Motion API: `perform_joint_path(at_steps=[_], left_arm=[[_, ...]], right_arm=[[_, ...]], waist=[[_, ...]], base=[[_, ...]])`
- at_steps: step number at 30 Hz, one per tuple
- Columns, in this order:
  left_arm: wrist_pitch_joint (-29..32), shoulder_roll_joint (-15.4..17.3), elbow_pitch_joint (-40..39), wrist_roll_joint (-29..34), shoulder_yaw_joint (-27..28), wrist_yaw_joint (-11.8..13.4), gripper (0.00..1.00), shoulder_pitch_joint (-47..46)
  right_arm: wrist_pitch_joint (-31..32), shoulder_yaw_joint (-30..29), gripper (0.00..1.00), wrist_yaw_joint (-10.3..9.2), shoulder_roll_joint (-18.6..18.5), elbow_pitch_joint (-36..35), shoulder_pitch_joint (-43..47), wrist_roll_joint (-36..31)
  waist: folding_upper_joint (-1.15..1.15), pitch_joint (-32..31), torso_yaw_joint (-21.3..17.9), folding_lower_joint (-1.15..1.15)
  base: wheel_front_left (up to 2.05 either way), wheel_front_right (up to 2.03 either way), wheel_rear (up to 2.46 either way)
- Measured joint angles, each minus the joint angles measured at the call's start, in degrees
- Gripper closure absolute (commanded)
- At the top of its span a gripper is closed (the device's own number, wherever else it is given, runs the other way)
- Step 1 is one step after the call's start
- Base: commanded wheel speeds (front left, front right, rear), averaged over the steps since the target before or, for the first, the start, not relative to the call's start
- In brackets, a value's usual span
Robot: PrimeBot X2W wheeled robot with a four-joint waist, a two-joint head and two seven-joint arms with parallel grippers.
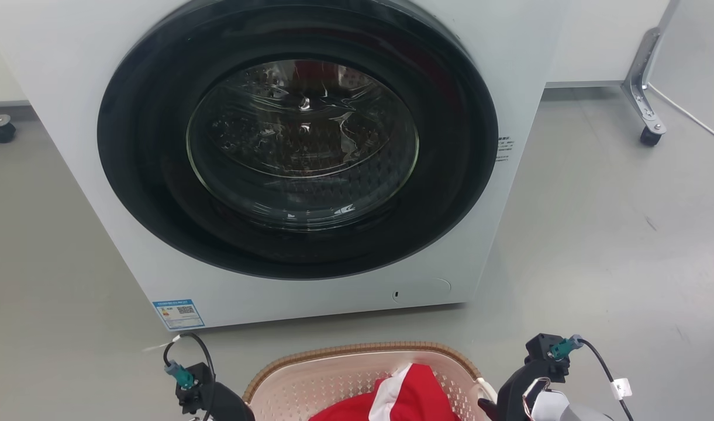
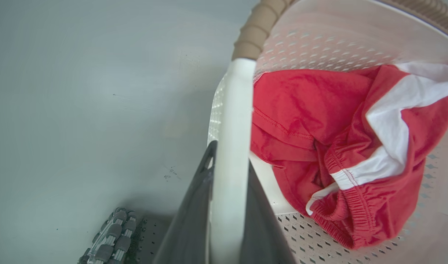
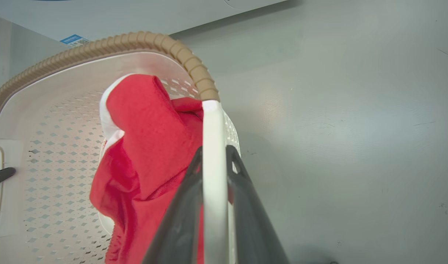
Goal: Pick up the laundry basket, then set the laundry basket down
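Both dark-fingered tools grip a basket of laundry in front of a washer: the left tool (image 2: 231, 157) is closed narrow on the white left handle (image 2: 235, 110), the right tool (image 3: 214, 150) likewise pinched on the right handle (image 3: 212, 124), each thin bar running up between the fingers. The basket (image 1: 357, 348) sits between the two arms at the robot's near edge, a red-and-white garment (image 2: 301, 110) heaped inside it; whether its base rests on the grey floor (image 1: 596, 234) cannot be told. The hold looks slim, so the smooth bars could slide through the fingers under load. Should one arm rise or sink ahead of the other, the basket would likely tip and the garment, already piled toward the right wall, could spill over the rim. The washer (image 1: 70, 88) stands near, straight ahead, so a forward swing risks knocking the rim against its front.
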Motion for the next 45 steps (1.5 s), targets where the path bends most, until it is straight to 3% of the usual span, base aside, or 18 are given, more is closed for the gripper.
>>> perform_joint_path(at_steps=[45], left_arm=[[-0.1,0.2,-1.5,-4.8,-3.9,2.0,1.00,1.1]], right_arm=[[-0.1,2.1,1.00,0.00,-0.3,-0.5,0.7,3.5]], waist=[[0.00,0.9,0.0,0.00]], base=[[0.00,0.00,0.00]])
